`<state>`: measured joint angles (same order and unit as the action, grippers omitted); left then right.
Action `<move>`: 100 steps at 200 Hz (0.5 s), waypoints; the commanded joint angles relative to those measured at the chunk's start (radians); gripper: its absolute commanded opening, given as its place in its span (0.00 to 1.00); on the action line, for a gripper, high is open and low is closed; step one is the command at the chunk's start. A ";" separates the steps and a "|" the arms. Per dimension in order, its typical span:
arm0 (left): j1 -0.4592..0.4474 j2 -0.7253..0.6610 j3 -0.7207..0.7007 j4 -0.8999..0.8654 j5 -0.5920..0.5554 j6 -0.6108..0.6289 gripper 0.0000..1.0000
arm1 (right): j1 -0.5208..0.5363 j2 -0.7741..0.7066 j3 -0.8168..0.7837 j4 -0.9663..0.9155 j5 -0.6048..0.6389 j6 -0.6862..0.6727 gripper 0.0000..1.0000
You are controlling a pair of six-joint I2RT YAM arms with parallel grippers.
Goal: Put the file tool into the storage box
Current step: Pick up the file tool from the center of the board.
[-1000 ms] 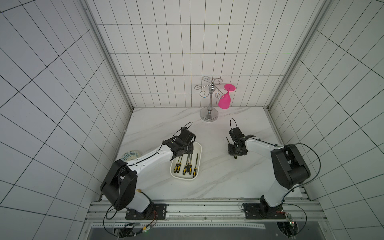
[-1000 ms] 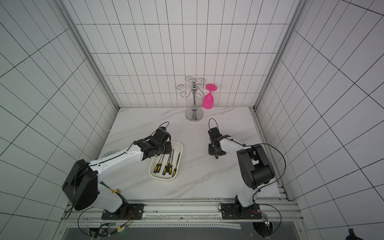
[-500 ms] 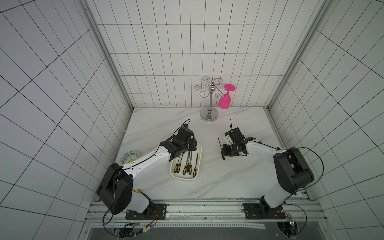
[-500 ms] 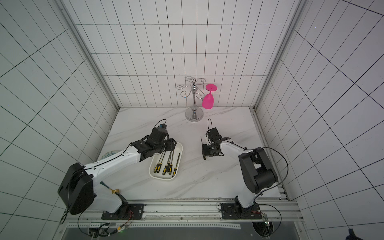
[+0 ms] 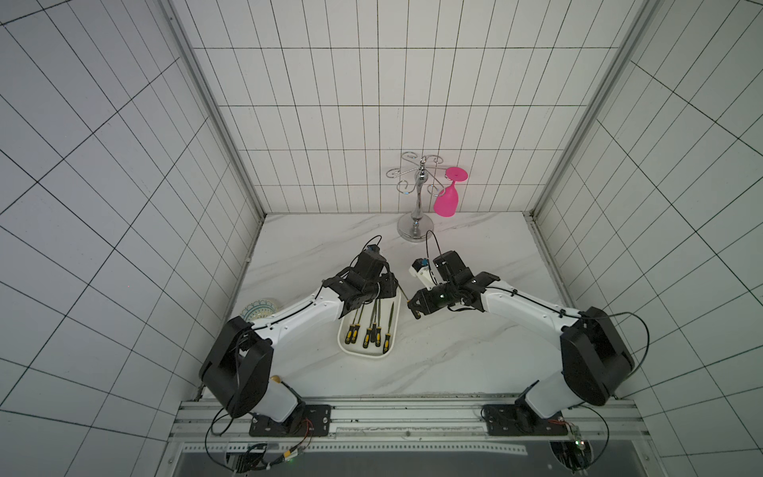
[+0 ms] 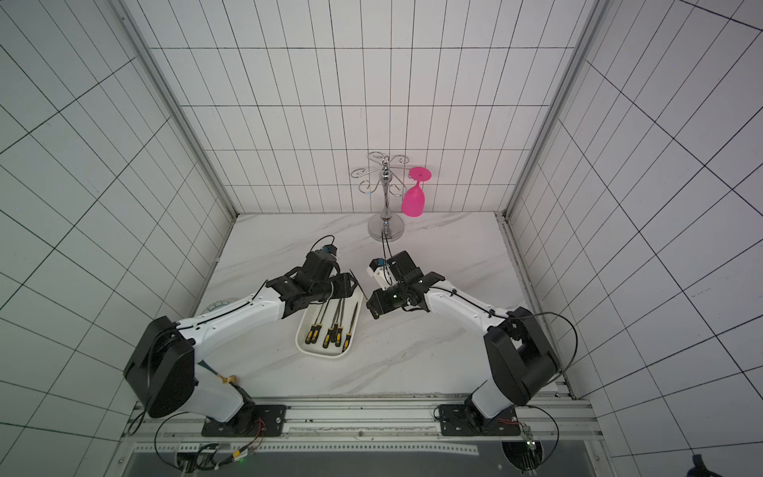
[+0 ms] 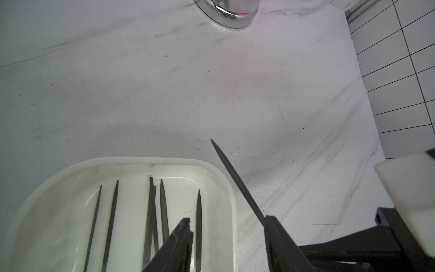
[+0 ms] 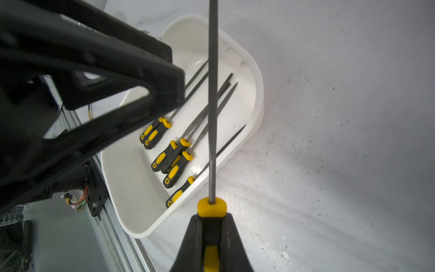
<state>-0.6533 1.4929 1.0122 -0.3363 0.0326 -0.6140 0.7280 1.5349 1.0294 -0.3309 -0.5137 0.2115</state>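
From both top views, the white storage box (image 5: 363, 356) (image 6: 323, 353) sits on the table (image 5: 454, 363), near the middle and a bit to the left. Other files (image 5: 373, 326) lie inside it, with their handles on the near side. The right fingers (image 5: 414, 309) are just right of the box and hold the file (image 6: 357, 285) by its handle. Its thin metal end points far and is up in the air beside the box's far right corner. The left fingers (image 5: 390, 289) hang over the far end of the box. A pink glass (image 5: 446, 202) hangs on a shiny stand (image 5: 414, 227) at the far side. A little plate (image 5: 260, 309) peeks out by the left arm.

From the left wrist, the left fingers (image 7: 180, 235) are partly open with nothing between them. The file (image 7: 235, 179) slants past the outside of one finger. I cannot tell if it touches.

From the right wrist, the right fingers (image 8: 194, 235) squeeze the black and yellow handle. The file (image 8: 213, 94) reaches out above the box (image 8: 257, 99).
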 commanded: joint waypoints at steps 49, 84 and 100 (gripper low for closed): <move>0.002 0.036 0.029 0.110 0.070 -0.028 0.51 | 0.020 -0.056 0.074 -0.017 -0.028 -0.023 0.00; 0.003 0.057 0.023 0.154 0.108 -0.053 0.51 | 0.025 -0.064 0.075 -0.020 -0.022 -0.026 0.00; 0.003 0.050 0.012 0.175 0.110 -0.062 0.51 | 0.025 -0.062 0.072 -0.020 -0.016 -0.024 0.00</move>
<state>-0.6483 1.5349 1.0142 -0.2600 0.1020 -0.6559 0.7277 1.5105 1.0382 -0.3679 -0.4675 0.2138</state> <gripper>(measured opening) 0.508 0.125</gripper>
